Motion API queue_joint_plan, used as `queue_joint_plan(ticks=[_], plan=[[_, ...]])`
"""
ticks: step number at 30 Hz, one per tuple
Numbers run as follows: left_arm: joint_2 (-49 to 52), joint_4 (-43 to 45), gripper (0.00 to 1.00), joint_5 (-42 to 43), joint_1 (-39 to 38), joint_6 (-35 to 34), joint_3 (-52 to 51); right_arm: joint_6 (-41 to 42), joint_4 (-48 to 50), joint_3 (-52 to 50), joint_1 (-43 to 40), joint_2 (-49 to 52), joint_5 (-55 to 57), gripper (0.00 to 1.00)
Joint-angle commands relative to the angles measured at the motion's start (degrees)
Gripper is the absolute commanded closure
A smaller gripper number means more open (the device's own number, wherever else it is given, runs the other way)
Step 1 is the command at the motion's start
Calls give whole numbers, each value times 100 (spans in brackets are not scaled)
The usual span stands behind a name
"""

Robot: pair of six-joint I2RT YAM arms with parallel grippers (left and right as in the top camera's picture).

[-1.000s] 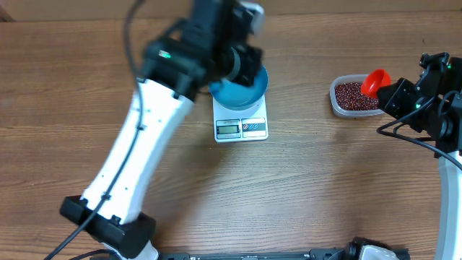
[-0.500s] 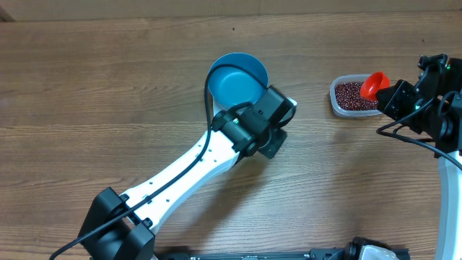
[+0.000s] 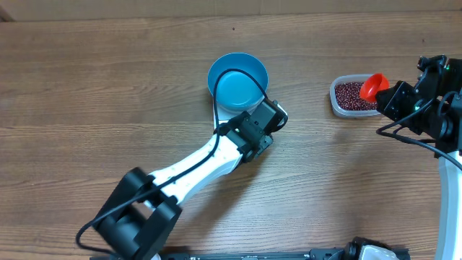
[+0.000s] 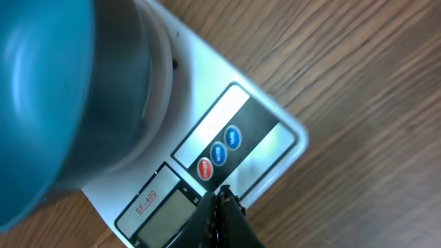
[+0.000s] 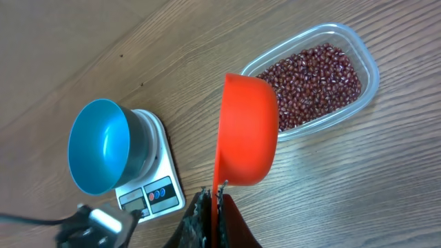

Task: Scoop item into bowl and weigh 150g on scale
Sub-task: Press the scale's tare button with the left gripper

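Overhead view, looking down as I stand by the table (image 3: 86,87): the blue bowl (image 3: 238,81) sits on the white kitchen scale (image 4: 282,138), toward the scale's back. The left arm stretches across from the near side and covers most of the scale from above. The left gripper (image 4: 222,205) is clenched with nothing between its fingers. In the left wrist view its tips hang right at the scale's front edge, just beside the grey display (image 4: 162,215) and the row of round buttons (image 4: 219,153). I cannot tell whether the tips actually touch the scale.

Off to the right, well apart from the scale, lies a clear plastic tub (image 3: 341,110) with the dark red-brown beans (image 5: 310,79) heaped loosely inside. The right gripper (image 5: 211,203) is closed tight on the thin handle of the red scoop (image 5: 248,131). The scoop is turned on its side, so the right wrist view shows its rounded back. It lies over one end of the tub. From here I cannot make out whether anything is in the scoop, nor how high it stands over the beans.
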Motion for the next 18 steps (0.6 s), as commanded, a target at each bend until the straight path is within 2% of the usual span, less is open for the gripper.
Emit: queue_joint_plan(ticks=[1,6,18], plan=[[341,280,96,-721,31,273,-42,-33,20,192,-17,-42,26,96],[393,640,96,-767,31,273,-44,-33,20,192,-17,-42,66,96],[638,542,96,-728,31,273,-48,-55,17,192,-17,-42,74,96]])
